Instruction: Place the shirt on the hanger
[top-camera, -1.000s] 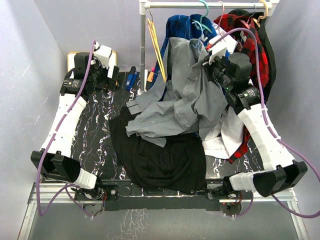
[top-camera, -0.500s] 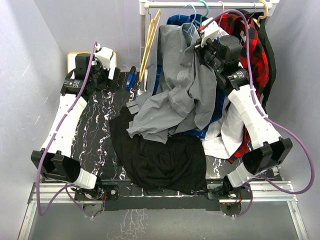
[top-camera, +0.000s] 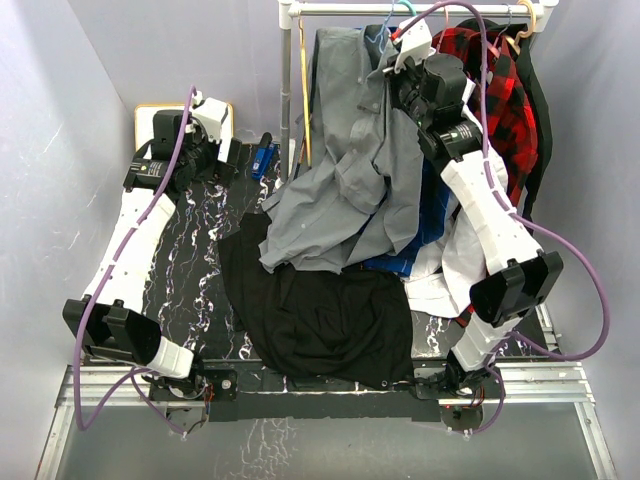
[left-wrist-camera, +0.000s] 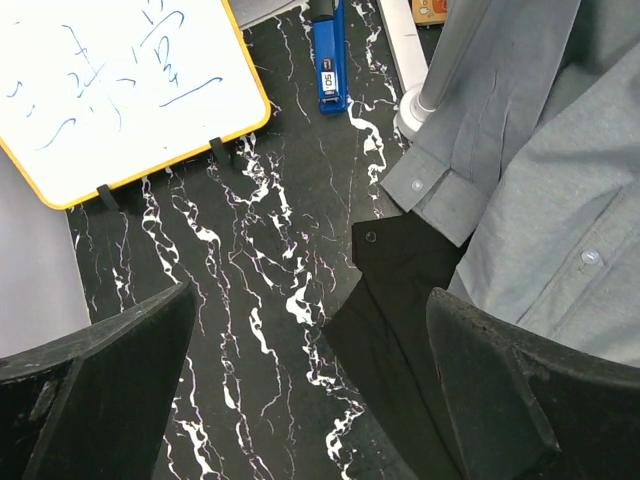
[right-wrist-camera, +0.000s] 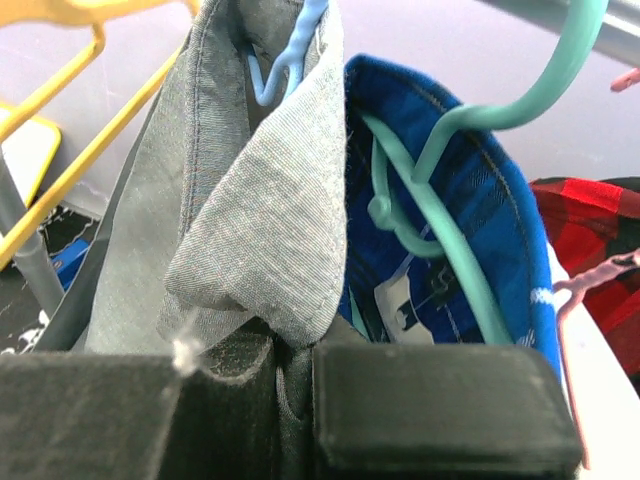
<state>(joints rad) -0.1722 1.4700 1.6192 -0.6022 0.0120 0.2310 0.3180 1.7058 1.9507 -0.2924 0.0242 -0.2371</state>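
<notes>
**Grey shirt lifted up to the rail**

Since a second ago the right arm has risen towards the white garment rail (top-camera: 420, 10), and the plain grey button-up shirt (top-camera: 350, 150) has gone up with it. The shirt now hangs in a long drape below the rail instead of lying bunched. The left arm has kept its place.

The right claw (right-wrist-camera: 295, 400) is clamped on the shirt just under the collar. Its two black fingers (right-wrist-camera: 440, 410) are almost together, with only a fold of thin grey fabric pinched between them. The thin light-blue wire hanger (right-wrist-camera: 290, 55) sits inside the collar and its twisted neck comes up out of the opening. Whether its hook is over the rail cannot be told.

Just to the right hangs the blue plaid shirt (right-wrist-camera: 450, 230) on a teal hanger (right-wrist-camera: 470, 110). Yellow hangers (right-wrist-camera: 80, 60) hang to the left.

The shirt's lower hem rests on the black cloth (top-camera: 320, 320), which lies spread on the black marbled tabletop (top-camera: 200, 230). One buttoned cuff (left-wrist-camera: 425, 190) hangs down beside the rail's post.

The left claw (left-wrist-camera: 310, 400) hovers over the tabletop with its fingers wide apart, holding and touching nothing. Near it lie a yellow-framed whiteboard (left-wrist-camera: 110, 90) and a small blue tool (left-wrist-camera: 328, 55).
</notes>
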